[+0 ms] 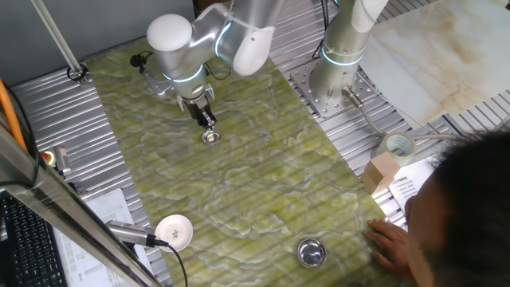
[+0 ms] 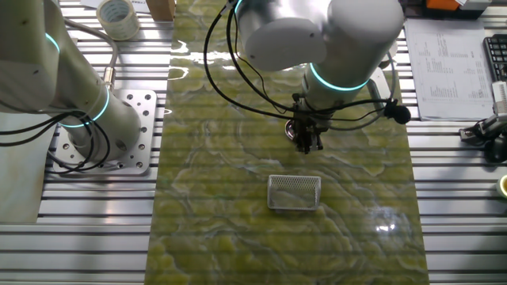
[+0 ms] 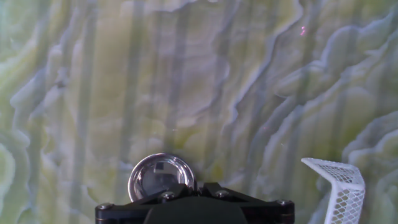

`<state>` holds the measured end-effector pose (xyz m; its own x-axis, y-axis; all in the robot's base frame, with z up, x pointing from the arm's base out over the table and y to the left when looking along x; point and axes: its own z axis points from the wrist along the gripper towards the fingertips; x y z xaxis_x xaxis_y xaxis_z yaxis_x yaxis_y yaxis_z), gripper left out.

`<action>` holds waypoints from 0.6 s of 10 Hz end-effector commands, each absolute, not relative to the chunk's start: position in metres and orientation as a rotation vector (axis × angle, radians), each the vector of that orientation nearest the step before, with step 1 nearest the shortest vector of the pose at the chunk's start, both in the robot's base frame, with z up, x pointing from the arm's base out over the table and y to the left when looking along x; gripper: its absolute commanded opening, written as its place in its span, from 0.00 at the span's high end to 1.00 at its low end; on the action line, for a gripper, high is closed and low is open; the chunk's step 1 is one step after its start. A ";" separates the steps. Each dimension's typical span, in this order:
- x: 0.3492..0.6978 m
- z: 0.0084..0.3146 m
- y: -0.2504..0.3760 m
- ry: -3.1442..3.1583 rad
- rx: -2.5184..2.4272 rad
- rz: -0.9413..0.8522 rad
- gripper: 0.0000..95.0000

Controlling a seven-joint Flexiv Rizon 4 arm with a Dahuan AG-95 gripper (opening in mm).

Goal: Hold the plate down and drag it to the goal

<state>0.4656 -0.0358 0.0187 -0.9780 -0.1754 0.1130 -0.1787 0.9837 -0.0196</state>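
Robotics lab: bolted arm base (image 1: 331, 84)

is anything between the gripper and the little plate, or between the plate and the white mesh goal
Nothing visible. The gripper is right at the plate, and only bare green mat lies between it and the white mesh goal.

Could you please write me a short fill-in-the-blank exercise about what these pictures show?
1. The gripper hangs right by the small round plate, which is made of shiny ____.
2. The mat under the plate is mostly ____ in colour.
3. The small goal is made of white ____.

Missing words: metal; green; mesh
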 end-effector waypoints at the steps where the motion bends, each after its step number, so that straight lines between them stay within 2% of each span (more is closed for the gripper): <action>1: 0.466 0.023 -0.035 -3.017 0.274 0.040 0.80; 6: 0.466 0.022 -0.035 -3.024 0.263 0.000 0.80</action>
